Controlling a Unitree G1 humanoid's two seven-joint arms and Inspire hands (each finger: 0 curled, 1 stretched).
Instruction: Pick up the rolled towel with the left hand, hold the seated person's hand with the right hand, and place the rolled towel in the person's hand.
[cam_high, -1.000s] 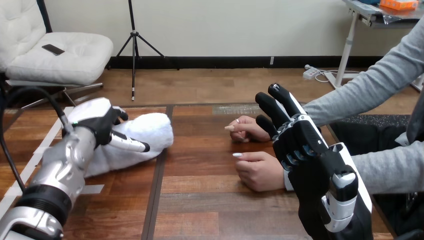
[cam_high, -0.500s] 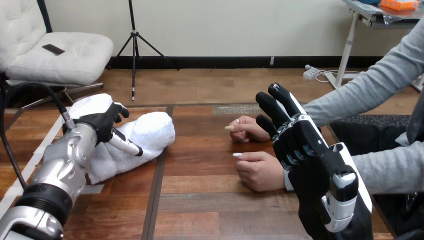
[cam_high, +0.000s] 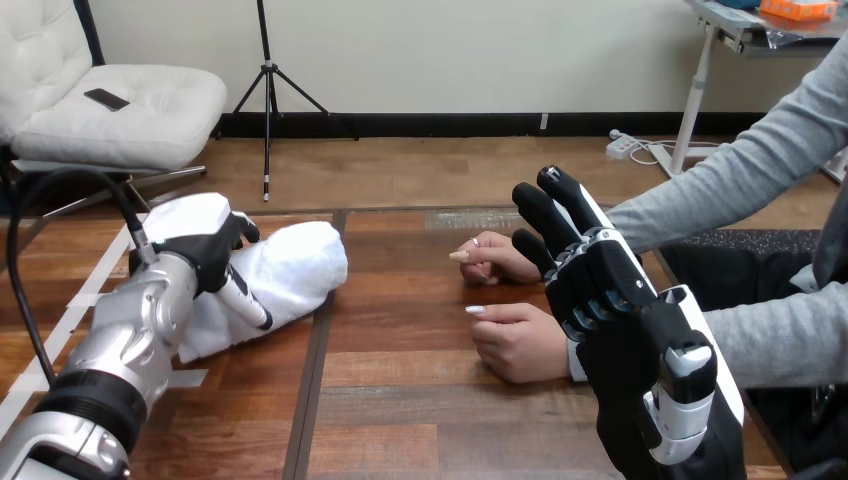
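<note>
While its fingers curl over the far side of the towel (cam_high: 300, 262) and its thumb lies across the near side, the left hand (cam_high: 205, 245) clasps the roll at its left part, white back shell upward. The towel is white and nubbly, rolled into a thick, soft cylinder. It lies at the left of the worktop (cam_high: 400, 400), slanting from the near left up to a rounded end that reaches just past a dark seam between the boards. The roll rests on the wood. Its lower edge sags loose beside the silver forearm, and a strip of white tape (cam_high: 188, 378) lies on the boards just below.

The right hand (cam_high: 600, 290) stands raised at the right, fingers straight and pointing up and away, holding nothing. It is just beside the person's near hand (cam_high: 520, 342) and hides that wrist from view; I cannot tell whether it touches it. The near hand rests on the worktop, loosely curled, knuckles up. The person's far hand (cam_high: 495, 258) lies just behind it, also curled, with one finger pointing left, partly hidden by the robot's fingers. The towel and the person's hands are well apart, with bare brown boards between them.
</note>
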